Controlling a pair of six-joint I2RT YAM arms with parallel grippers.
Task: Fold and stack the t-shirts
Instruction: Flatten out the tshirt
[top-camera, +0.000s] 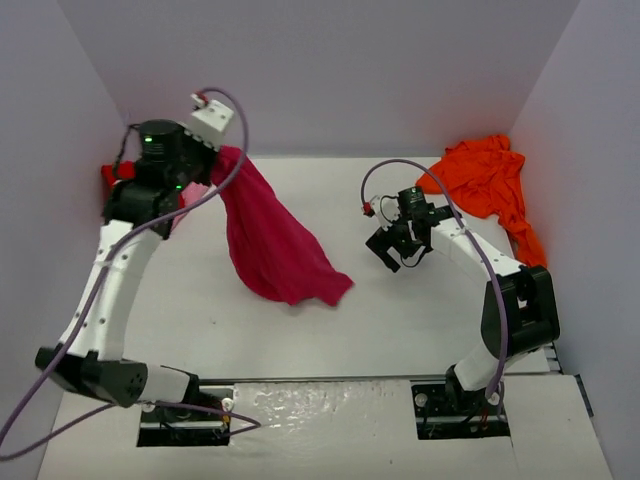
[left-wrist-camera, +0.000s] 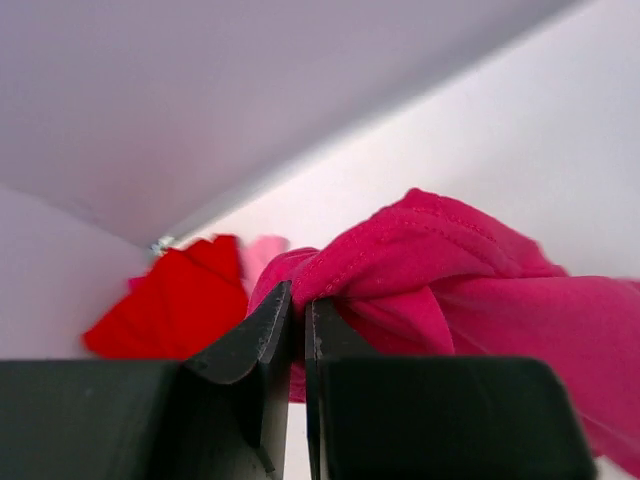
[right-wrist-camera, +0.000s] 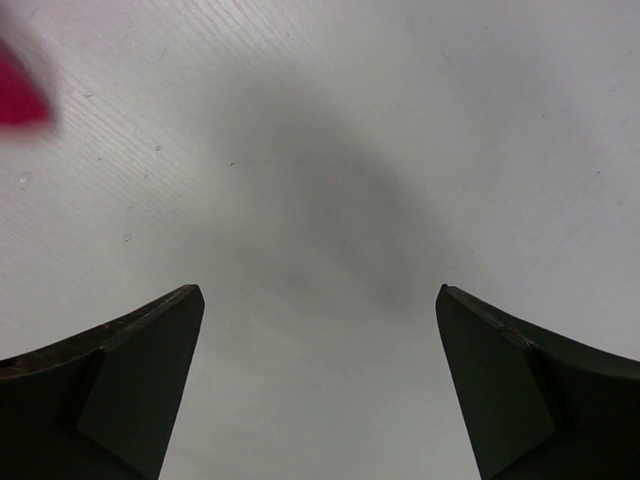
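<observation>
My left gripper is raised at the back left and shut on an edge of the magenta-pink t-shirt, which hangs down with its lower end trailing on the table. In the left wrist view the jaws pinch a bunched fold of that shirt. The bright red t-shirt lies by the left wall behind the arm; it also shows in the left wrist view. The orange t-shirt lies crumpled at the back right. My right gripper hovers open and empty over bare table.
Grey walls enclose the white table on the left, back and right. A pale pink cloth lies beside the red shirt. A magenta corner shows at the left edge of the right wrist view.
</observation>
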